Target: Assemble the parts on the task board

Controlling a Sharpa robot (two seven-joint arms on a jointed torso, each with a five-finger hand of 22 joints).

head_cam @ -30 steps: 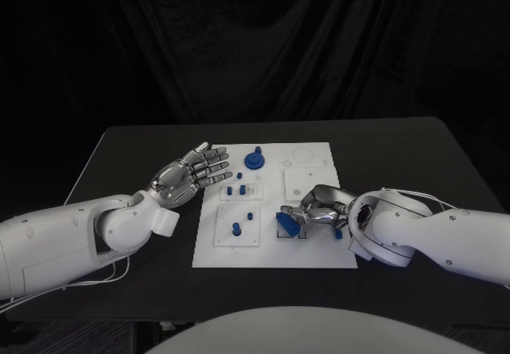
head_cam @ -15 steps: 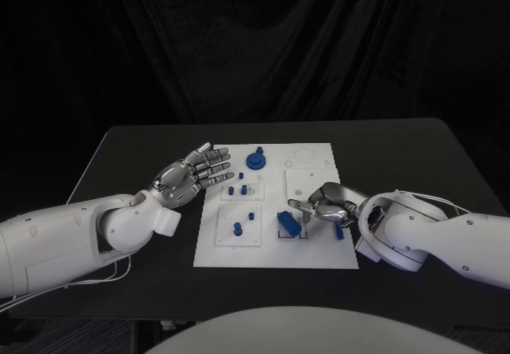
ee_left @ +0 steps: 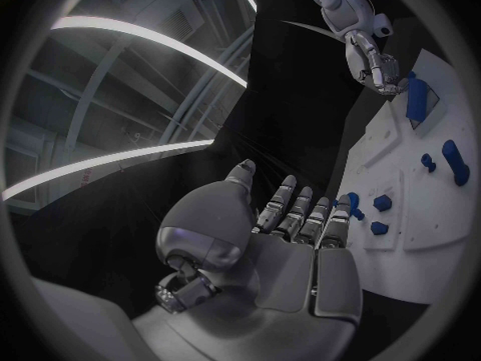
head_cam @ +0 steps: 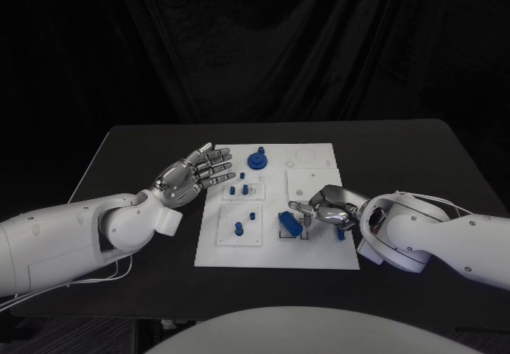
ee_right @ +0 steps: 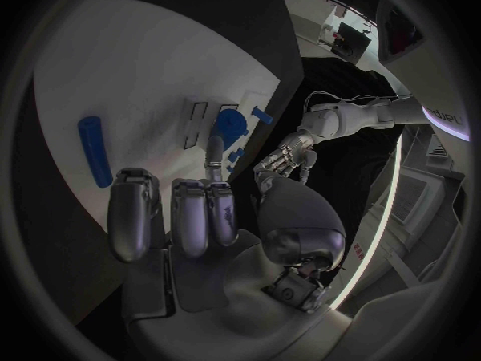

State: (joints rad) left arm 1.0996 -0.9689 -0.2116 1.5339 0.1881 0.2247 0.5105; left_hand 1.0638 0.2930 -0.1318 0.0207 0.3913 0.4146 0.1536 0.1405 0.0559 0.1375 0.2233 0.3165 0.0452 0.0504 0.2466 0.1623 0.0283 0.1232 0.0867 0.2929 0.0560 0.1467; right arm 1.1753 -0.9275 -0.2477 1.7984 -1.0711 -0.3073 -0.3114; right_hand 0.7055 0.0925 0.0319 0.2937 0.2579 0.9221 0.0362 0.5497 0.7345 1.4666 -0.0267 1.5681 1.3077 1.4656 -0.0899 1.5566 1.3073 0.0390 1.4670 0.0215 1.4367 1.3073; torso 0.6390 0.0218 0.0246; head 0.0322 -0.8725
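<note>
Task board [head_cam: 319, 254] mid-table, parts partly seated, right hand working at its right edge.

Board lies flat at centre of the black table [head_cam: 127, 147]; blue parts spread over it: round knob [head_cam: 256, 159] at 12 o'clock, small pegs [head_cam: 242, 190] mid-board, a block [head_cam: 288, 222] at about 4 o'clock, a rod [head_cam: 339, 231] just right of it. Right hand [head_cam: 322, 209] sits low over the 3 o'clock side, touching or just above the board near block and rod; wrist view shows fingers [ee_right: 191, 215] extended, nothing in them, so open, likely lining up on a part. Left hand [head_cam: 191, 174] hovers off the board's 9 o'clock edge, palm up, fingers spread, empty, probably parked clear of the work.
</note>
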